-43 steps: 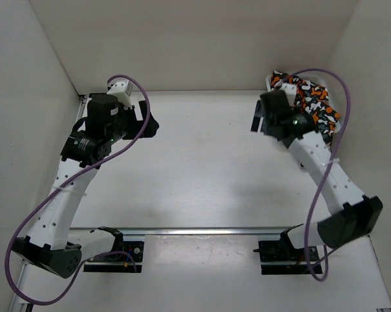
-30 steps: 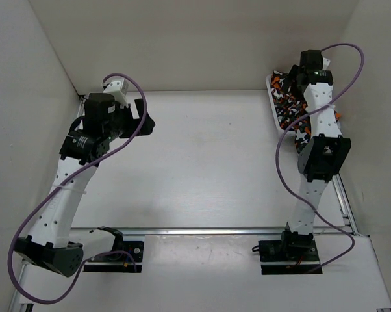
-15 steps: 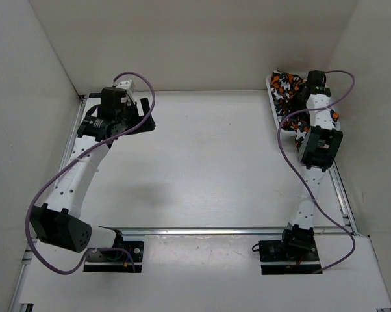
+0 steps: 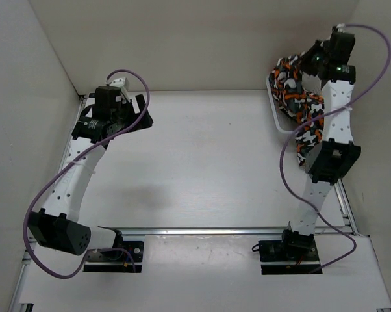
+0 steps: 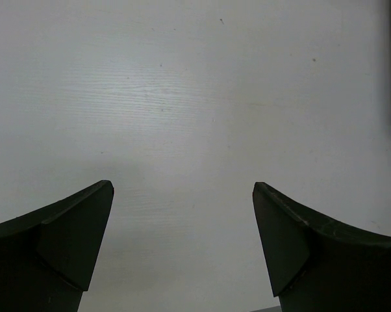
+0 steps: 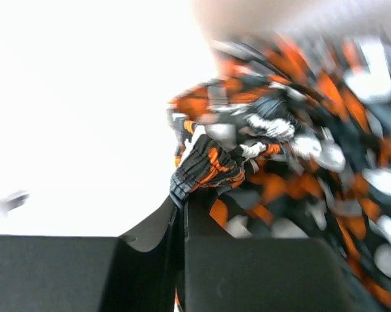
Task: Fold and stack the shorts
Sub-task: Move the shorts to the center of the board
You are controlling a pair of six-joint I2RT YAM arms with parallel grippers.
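Handling: the soft fabric shorts in orange, white, grey and black camouflage [image 4: 298, 97] look light and limp; they should sag and swing when lifted; a waistband or hem edge seems the best hold
Where: far right corner, hanging over the white plastic mesh basket [image 4: 274, 107]; lower part trailing into it
Basket: only the shorts show inside
Right gripper [image 6: 184, 211]: pinched tight on a bunched fold of the fabric
Left gripper [image 5: 182, 187]: spread wide; holding nothing
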